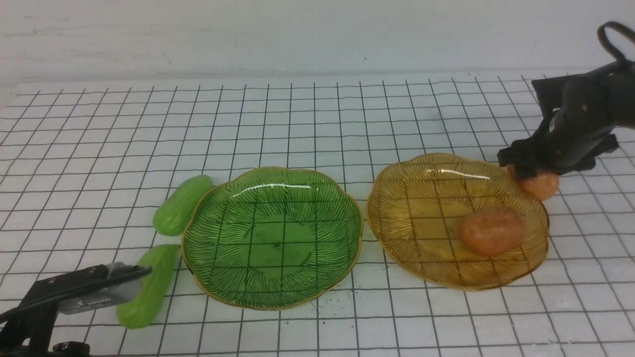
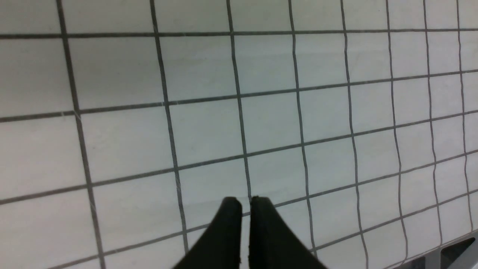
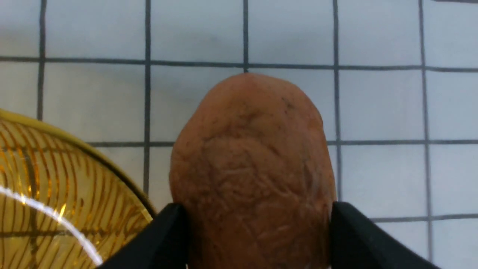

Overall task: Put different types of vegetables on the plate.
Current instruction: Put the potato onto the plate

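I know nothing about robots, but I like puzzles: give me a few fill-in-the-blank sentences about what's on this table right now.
1. The yellow plate holds exactly ____ potato.
2. The far cucumber and the near cucumber both lie on the table beside the ____ plate.
3. The right claw is closed on a second ____, just outside the yellow plate.

Missing words: one; green; potato.
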